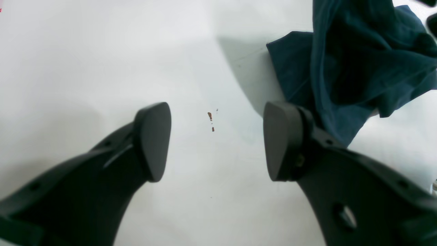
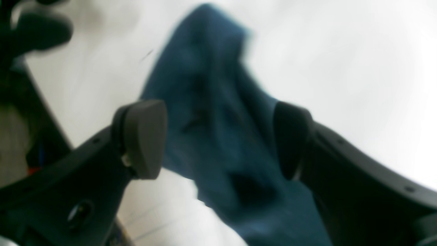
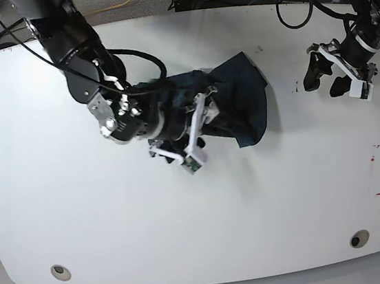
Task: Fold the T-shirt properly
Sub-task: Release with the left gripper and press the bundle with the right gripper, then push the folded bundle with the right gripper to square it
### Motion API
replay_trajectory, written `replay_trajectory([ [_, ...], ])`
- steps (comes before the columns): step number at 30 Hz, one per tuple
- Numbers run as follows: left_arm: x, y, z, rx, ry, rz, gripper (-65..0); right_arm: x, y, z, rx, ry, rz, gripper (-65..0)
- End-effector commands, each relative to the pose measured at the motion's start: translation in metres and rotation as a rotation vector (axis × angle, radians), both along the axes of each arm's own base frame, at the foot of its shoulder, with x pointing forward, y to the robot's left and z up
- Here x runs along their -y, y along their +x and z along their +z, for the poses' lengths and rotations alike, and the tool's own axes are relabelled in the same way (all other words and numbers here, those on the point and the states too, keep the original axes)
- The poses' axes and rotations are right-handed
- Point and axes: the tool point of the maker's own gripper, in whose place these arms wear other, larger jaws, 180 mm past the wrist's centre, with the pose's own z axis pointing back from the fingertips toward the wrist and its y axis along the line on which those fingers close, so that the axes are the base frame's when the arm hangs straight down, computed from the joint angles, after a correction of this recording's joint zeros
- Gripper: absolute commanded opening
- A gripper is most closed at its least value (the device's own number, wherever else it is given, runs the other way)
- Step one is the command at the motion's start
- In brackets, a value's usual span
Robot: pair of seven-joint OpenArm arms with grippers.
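**T-shirt bunched mid-table, right arm is on it**

The T-shirt (image 3: 240, 101) lies as a crumpled heap on the white table (image 3: 61, 220), a bit far of centre, not flat and no fold visible. Its long axis runs roughly left-right in the base view, with the loose end drooping toward the near right.

The right gripper (image 2: 218, 140) is over the heap's middle. Its fingers (image 2: 145, 138) are spread wide with cloth lying between them, not pinched; that view is blurred, so contact is unclear.

The left gripper (image 1: 216, 141) sits well apart at the far right of the table, fingers (image 1: 153, 140) open and empty over bare table. The shirt lies off to one side of it, beyond one fingertip.

Judgement: the right arm is clearly nearer; the next grasp depends on closing on an edge rather than bulk.
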Motion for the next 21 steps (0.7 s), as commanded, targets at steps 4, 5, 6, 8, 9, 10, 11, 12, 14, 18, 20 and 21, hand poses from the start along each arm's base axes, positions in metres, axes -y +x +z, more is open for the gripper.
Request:
replay_trajectory([
  [4,-0.001,0.006,0.013,0.048,-0.003,-0.006,-26.0,0.030,0.002,0.021,0.014,0.193,-0.050,-18.2],
  [5,0.000,0.006,0.013,0.047,-0.004,-0.009,-26.0,0.032,-0.002,0.021,-0.001,0.235,-0.047,-18.2],
  [6,0.002,0.006,0.012,0.045,-0.006,-0.014,-26.0,0.034,-0.005,0.018,-0.021,0.263,-0.050,-18.2],
  [8,0.005,0.005,0.010,0.039,-0.009,-0.023,-26.0,0.038,-0.012,0.012,-0.064,0.326,-0.058,-18.2],
  [9,0.006,0.005,0.010,0.038,-0.010,-0.026,-26.0,0.039,-0.015,0.008,-0.076,0.334,-0.062,-18.2],
  [10,0.006,0.005,0.010,0.038,-0.010,-0.026,-26.0,0.040,-0.017,0.003,-0.088,0.335,-0.064,-18.2],
  [11,0.006,0.005,0.010,0.038,-0.010,-0.026,-26.0,0.041,-0.019,-0.001,-0.100,0.336,-0.070,-18.2],
  [12,0.007,0.005,0.010,0.038,-0.011,-0.026,-26.0,0.043,-0.021,-0.008,-0.118,0.332,-0.076,-18.2],
  [14,0.007,0.005,0.010,0.038,-0.011,-0.026,-26.0,0.044,-0.020,-0.013,-0.129,0.336,-0.090,-18.2],
  [18,0.007,0.005,0.010,0.038,-0.011,-0.026,-26.0,0.046,-0.022,-0.023,-0.148,0.344,-0.113,-18.2],
  [20,0.007,0.005,0.010,0.038,-0.011,-0.026,-26.0,0.047,-0.022,-0.027,-0.159,0.346,-0.125,-18.2],
  [21,0.007,0.005,0.010,0.038,-0.011,-0.026,-26.0,0.048,-0.022,-0.031,-0.169,0.343,-0.130,-18.2],
])
